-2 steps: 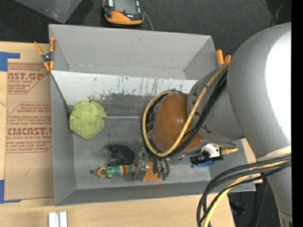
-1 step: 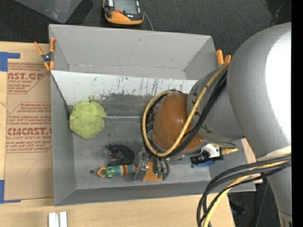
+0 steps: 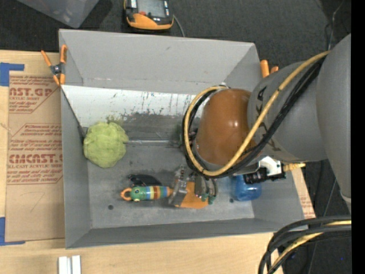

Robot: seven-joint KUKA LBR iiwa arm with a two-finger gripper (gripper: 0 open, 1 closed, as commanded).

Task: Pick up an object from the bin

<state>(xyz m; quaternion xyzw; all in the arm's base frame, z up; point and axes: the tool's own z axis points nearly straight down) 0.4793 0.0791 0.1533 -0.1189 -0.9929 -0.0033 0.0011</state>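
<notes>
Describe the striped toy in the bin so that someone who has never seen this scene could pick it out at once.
Start at the grey metal bin and find the fuzzy green lump by its left wall. Below and right of it, on the bin's floor, lies a long toy. Alone there, it is banded in many colours; the small thing above it is plain black.

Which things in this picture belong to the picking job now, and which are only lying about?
In the job: the robot's hand; the rainbow-striped plastic toy and the flat orange piece lying right by it; the grey metal bin.
Lying about: the fuzzy green ball at the left; the small black thing; the blue plastic thing at the right.
</notes>
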